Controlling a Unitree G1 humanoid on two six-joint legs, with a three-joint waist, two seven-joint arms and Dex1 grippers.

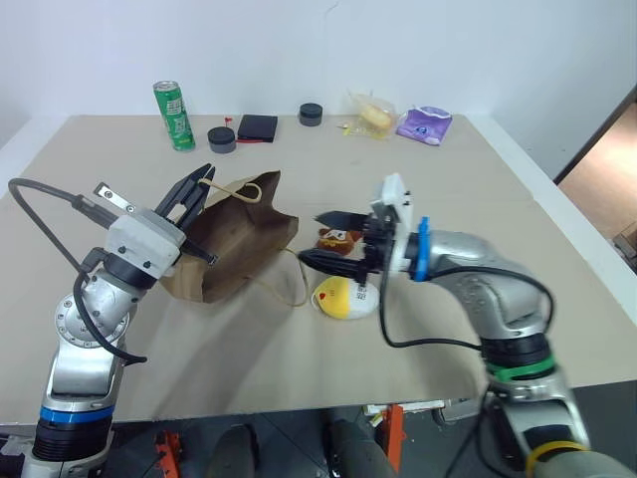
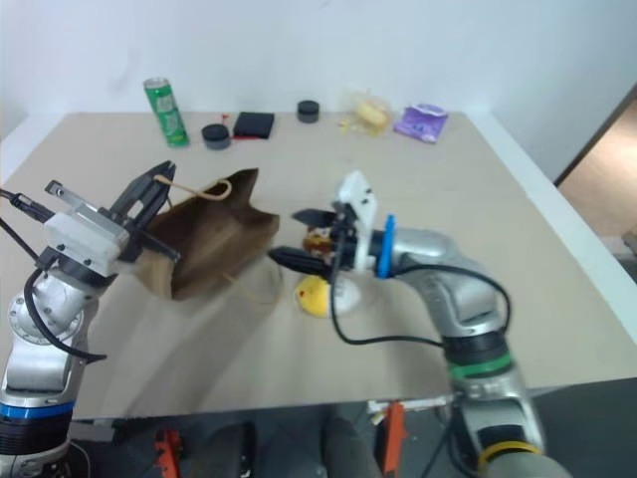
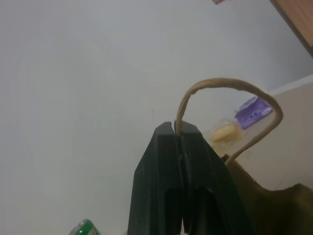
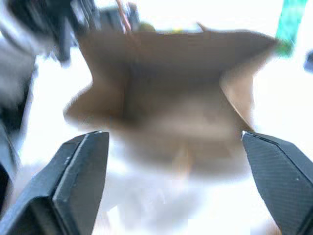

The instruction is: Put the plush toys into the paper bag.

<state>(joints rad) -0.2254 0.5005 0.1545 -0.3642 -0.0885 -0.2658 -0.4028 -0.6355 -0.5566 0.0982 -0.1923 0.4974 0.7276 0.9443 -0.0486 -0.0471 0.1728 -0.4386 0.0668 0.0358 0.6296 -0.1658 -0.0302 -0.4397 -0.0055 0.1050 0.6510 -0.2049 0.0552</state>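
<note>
The left gripper, clenched on the paper bag's handle, holds the paper bag open. The right gripper, released, should descend squarely over the yellow egg toy.

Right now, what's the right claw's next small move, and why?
Probably lower the right claw, open and empty, onto the yellow egg toy just below it. Both toys, it and the brown bear toy, lie outside the paper bag, whose handle the left claw pinches.

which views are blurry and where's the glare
Right wrist view: brown kraft paper bag smeared by blur, table washed out white around it. Left wrist view: sharp on the black left hand pinching the twisted handle. Eye views: evenly lit, soft shadows.
</note>
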